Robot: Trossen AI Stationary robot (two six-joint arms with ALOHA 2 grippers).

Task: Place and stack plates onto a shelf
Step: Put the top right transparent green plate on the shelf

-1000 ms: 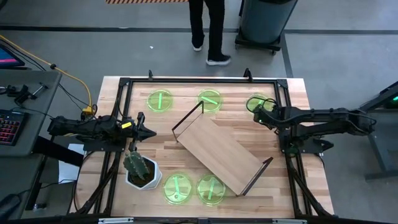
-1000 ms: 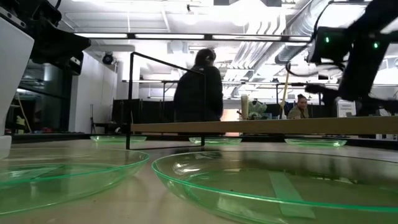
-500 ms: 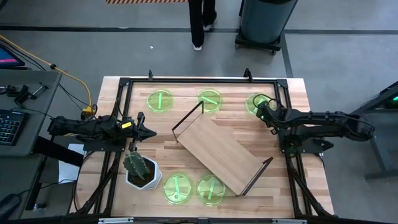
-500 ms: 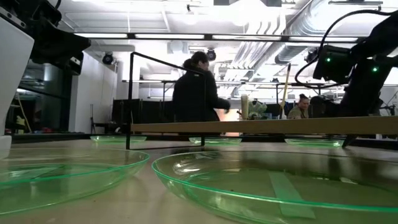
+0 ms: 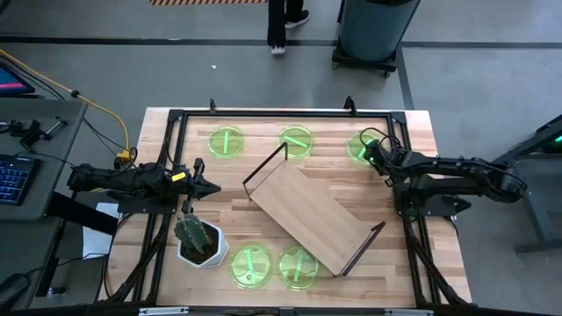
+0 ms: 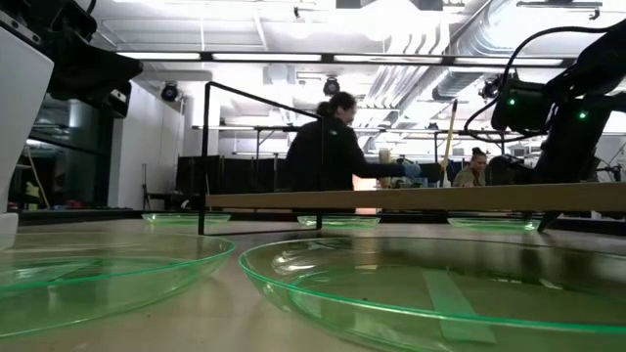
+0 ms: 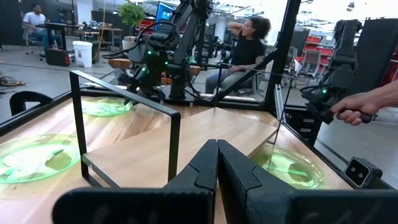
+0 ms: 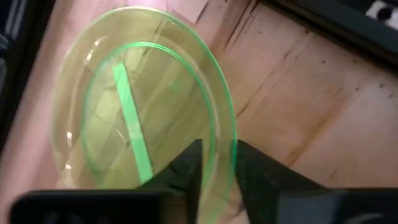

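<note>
Butcher-block tabletop (image 5: pixel 219 206) fills the black frame, with the shelf (image 5: pixel 312 215) lying diagonally at its middle as the landmark for everything else. Left of the shelf, the left gripper (image 5: pixel 209 187) waits just above the white-potted cactus (image 5: pixel 198 239), its arm stretched level from the table's left side and its fingers (image 7: pixel 214 168) pressed together on nothing. Two plates (image 5: pixel 248 264) sit on the near side of the shelf, beside the cactus, and two more (image 5: pixel 226 141) lie on its far side. Right of the shelf's far end, the fifth plate (image 8: pixel 146 115) rests by the table's far right corner, and the right gripper (image 5: pixel 370 154) is at it, the arm reaching in low from the right. Its fingers (image 8: pixel 186 171) stand narrowly apart astride the plate's rim, one inside the dish and one outside; whether they press it yet I cannot tell. These plates look thin, light and slick, probably a little flexible, so the rim is the sensible hold, pinched firmly but gently to avoid slipping or cracking.
</note>
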